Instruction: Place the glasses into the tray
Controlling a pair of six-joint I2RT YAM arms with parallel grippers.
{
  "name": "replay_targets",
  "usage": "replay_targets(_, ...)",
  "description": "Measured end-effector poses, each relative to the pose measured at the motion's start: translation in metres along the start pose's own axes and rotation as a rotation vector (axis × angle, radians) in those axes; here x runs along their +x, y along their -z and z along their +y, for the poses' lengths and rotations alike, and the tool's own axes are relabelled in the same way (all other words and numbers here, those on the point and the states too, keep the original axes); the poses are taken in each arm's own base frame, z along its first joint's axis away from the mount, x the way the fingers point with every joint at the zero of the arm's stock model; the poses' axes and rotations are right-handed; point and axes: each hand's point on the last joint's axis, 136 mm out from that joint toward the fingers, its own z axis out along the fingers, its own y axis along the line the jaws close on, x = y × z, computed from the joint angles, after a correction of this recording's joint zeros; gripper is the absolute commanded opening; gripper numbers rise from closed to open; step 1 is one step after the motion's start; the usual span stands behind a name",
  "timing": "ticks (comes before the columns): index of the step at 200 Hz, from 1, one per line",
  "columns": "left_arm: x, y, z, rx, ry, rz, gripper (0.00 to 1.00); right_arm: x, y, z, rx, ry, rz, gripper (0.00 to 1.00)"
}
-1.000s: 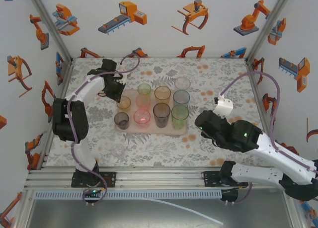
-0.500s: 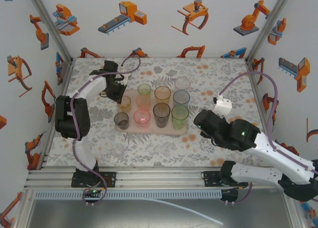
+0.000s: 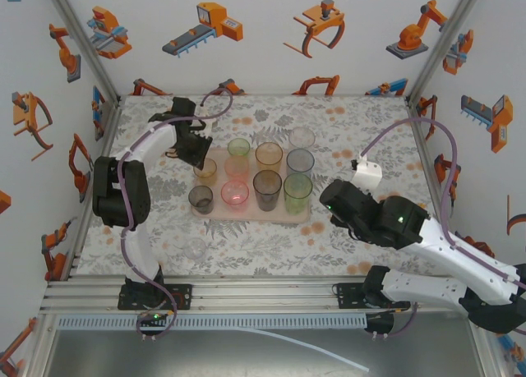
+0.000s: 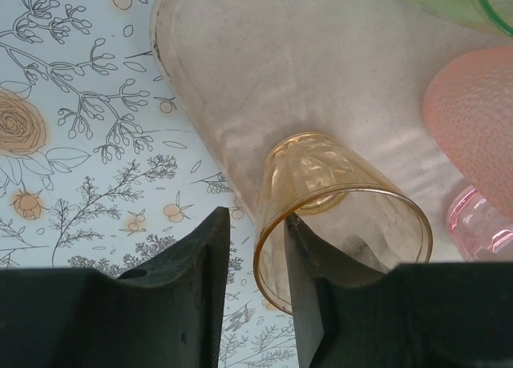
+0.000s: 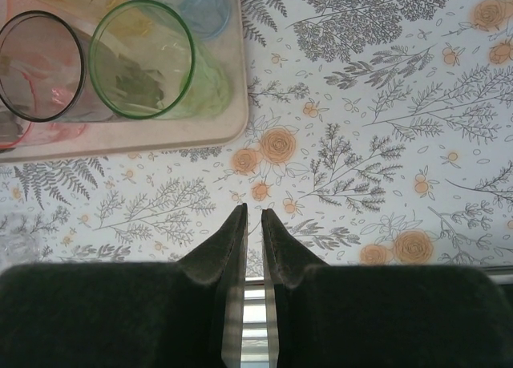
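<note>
Nearest, a clear tumbler (image 3: 195,247) waits on the floral surface (image 3: 362,131). Right hand (image 5: 253,216) hovers nearly closed, empty. Beyond, the pale pink rectangular tray (image 3: 246,210) holds nine glasses; left hand (image 4: 256,248) straddles the amber tumbler's (image 4: 337,204) rim (grip loosening, seemingly). Farthest, another clear tumbler (image 3: 302,137) stands outside.

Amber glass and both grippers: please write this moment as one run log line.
left gripper: opening, rim of amber glass between fingers | amber glass: upright on tray | right gripper: nearly closed, empty, over table
</note>
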Motion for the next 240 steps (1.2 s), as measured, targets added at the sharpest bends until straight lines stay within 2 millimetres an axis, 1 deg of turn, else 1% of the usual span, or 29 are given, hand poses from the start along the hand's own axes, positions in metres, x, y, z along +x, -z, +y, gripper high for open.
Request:
replay_targets(35, -0.004, 0.008, 0.000, 0.000, 0.005, -0.010, 0.61, 0.000, -0.001, 0.002, -0.005, -0.001, 0.003, 0.17)
replay_targets(47, -0.005, 0.016, -0.001, -0.003, 0.005, -0.020, 0.64, -0.001, -0.001, 0.002, -0.007, -0.003, 0.001, 0.17)
replay_targets(67, -0.011, 0.032, -0.001, -0.016, 0.000, -0.048, 0.66, -0.002, -0.001, 0.003, -0.011, -0.004, -0.003, 0.18)
replay_targets(98, -0.028, 0.070, 0.002, -0.047, -0.007, -0.116, 0.65, -0.003, -0.002, 0.005, -0.017, 0.002, -0.006, 0.18)
replay_targets(114, -0.033, 0.090, 0.001, -0.058, -0.010, -0.149, 0.65, -0.003, -0.003, 0.006, -0.013, 0.009, -0.004, 0.18)
replay_targets(134, -0.030, 0.117, -0.003, -0.061, -0.014, -0.176, 0.66, -0.003, -0.004, 0.007, -0.011, 0.017, -0.003, 0.18)
replay_targets(151, -0.023, 0.147, -0.015, -0.042, -0.044, -0.201, 0.66, -0.004, -0.004, 0.009, -0.016, 0.018, -0.006, 0.18)
replay_targets(164, -0.012, 0.171, -0.028, -0.016, -0.081, -0.223, 0.66, -0.005, -0.004, 0.010, -0.022, 0.018, -0.009, 0.18)
replay_targets(174, 0.001, 0.188, -0.039, 0.009, -0.114, -0.233, 0.66, -0.005, -0.004, 0.011, -0.028, 0.018, -0.009, 0.18)
replay_targets(187, 0.024, 0.206, -0.056, 0.048, -0.160, -0.238, 0.66, -0.005, -0.004, 0.012, -0.029, 0.022, -0.009, 0.18)
replay_targets(197, 0.048, 0.216, -0.070, 0.083, -0.195, -0.227, 0.66, -0.006, -0.003, 0.014, -0.033, 0.021, -0.008, 0.18)
replay_targets(206, 0.069, 0.221, -0.082, 0.115, -0.219, -0.207, 0.65, -0.008, -0.002, 0.015, -0.038, 0.019, -0.009, 0.18)
replay_targets(218, 0.096, 0.220, -0.095, 0.157, -0.247, -0.175, 0.64, -0.010, 0.000, 0.017, -0.047, 0.013, -0.010, 0.18)
replay_targets(226, 0.113, 0.217, -0.102, 0.184, -0.264, -0.148, 0.64, -0.013, 0.001, 0.019, -0.052, 0.007, -0.014, 0.18)
replay_targets(240, 0.144, 0.204, -0.113, 0.228, -0.291, -0.092, 0.64, -0.015, 0.002, 0.022, -0.059, 0.001, -0.015, 0.18)
